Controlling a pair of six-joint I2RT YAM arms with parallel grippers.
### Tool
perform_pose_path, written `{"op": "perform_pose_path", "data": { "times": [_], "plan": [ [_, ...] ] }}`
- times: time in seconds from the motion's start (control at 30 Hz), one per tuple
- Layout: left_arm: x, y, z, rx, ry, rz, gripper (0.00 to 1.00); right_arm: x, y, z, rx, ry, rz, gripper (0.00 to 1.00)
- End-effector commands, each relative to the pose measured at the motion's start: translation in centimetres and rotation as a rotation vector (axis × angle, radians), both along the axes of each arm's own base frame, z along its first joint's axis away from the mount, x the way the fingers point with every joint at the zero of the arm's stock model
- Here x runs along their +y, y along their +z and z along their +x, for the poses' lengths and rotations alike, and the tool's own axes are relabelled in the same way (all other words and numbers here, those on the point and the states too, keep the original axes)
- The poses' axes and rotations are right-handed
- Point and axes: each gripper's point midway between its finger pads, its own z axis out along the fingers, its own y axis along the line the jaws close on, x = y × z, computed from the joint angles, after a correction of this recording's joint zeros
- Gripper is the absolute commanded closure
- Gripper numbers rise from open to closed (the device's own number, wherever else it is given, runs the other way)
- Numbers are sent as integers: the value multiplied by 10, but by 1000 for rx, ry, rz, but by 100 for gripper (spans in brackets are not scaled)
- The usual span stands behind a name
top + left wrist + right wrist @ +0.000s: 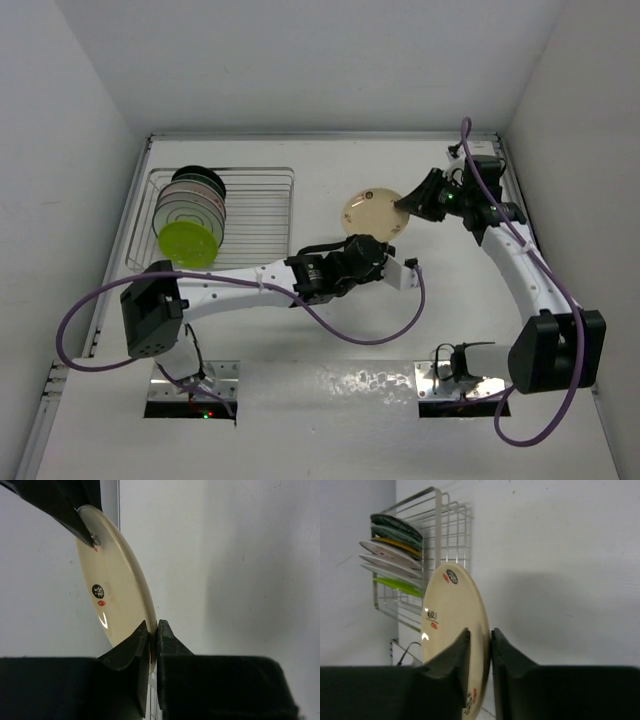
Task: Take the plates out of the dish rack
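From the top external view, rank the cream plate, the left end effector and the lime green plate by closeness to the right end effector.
1. cream plate: clamped in the right end effector itself, mid-table.
2. left end effector: gripping that plate's near edge.
3. lime green plate: far left, standing in the dish rack.

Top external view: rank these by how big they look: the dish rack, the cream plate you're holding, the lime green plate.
1. dish rack: clearly largest.
2. cream plate and lime green plate: they look about alike. They are tilted differently to the camera, so I won't rank them.
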Motion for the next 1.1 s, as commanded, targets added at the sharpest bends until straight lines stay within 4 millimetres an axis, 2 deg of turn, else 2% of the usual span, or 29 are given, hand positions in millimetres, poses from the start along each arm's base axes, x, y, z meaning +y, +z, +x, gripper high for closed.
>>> {"op": "perform_pose_path", "data": {
  "times": [0.0, 0.03, 0.1, 0.17, 0.2, 0.27, 0.3, 0.33, 0.37, 0.43, 0.47, 0.5, 0.53, 0.57, 0.63, 0.67, 0.73, 0.77, 0.8, 0.87, 0.9, 0.93, 0.97, 1.0, 1.03, 1.07],
  "plan": [
    [-16, 31, 9, -76, 2, -86, 91, 14, 5, -8, -19, 51, 41, 86],
    [-18, 33, 11, -88, 11, -103, 87, 14, 3, -8, -17, 47, 42, 96],
    [-14, 36, 18, -109, 69, -137, 70, 11, 4, -2, -31, 11, 44, 100],
    [-7, 36, 24, -121, 132, -166, 64, 8, 6, 7, -45, -28, 78, 100],
    [-7, 37, 26, -108, 154, -204, 56, 6, 5, 11, -46, -41, 92, 100],
    [1, 38, 30, -99, 207, -242, 48, 0, -2, 23, -35, -86, 122, 100],
    [3, 34, 31, -70, 235, -272, 16, -5, -5, 29, -34, -112, 123, 100],
    [7, 33, 30, -60, 258, -281, 4, -14, -12, 36, -30, -160, 110, 100],
    [13, 25, 29, -16, 308, -299, 0, -25, -18, 47, -33, -211, 109, 100],
    [22, 23, 26, 19, 367, -345, 0, -40, -28, 63, -55, -298, 68, 100],
    [32, 14, 24, 50, 441, -381, 0, -59, -39, 76, -56, -364, 44, 100],
    [37, 16, 23, 65, 474, -426, 0, -66, -46, 82, -57, -395, 25, 100],
    [56, 10, 24, 48, 556, -416, 0, -75, -51, 91, -62, -442, 2, 100],
    [63, 6, 22, 72, 629, -470, 0, -77, -66, 102, -59, -456, -10, 100],
    [77, 8, 23, 88, 724, -514, 0, -80, -73, 119, -80, -474, -4, 100],
    [88, 1, 19, 123, 786, -519, 0, -81, -90, 128, -64, -477, -9, 100],
    [105, 10, 23, 132, 878, -583, 0, -81, -94, 143, -83, -479, -5, 100],
    [114, 6, 22, 181, 942, -641, 0, -83, -99, 149, -88, -484, -7, 100],
    [129, 15, 30, 211, 992, -717, 0, -83, -115, 154, -59, -486, -15, 100],
    [139, 11, 35, 362, 1033, -843, 0, -83, -119, 166, -88, -486, -11, 100],
    [164, 24, 47, 376, 1082, -937, 0, -83, -120, 172, -90, -489, -8, 99],
    [173, 21, 48, 415, 1112, -998, 0, -81, -136, 174, -64, -485, -8, 98],
    [184, 27, 50, 411, 1133, -1041, 0, -80, -140, 177, -55, -480, -14, 97],
    [204, 40, 54, 388, 1165, -1114, 0, -81, -138, 185, -61, -483, -23, 97],
    [217, 42, 53, 371, 1217, -1160, 0, -79, -154, 183, -26, -470, -55, 88],
    [230, 52, 51, 343, 1249, -1210, 0, -79, -157, 185, -18, -465, -74, 74]
  ]
}}
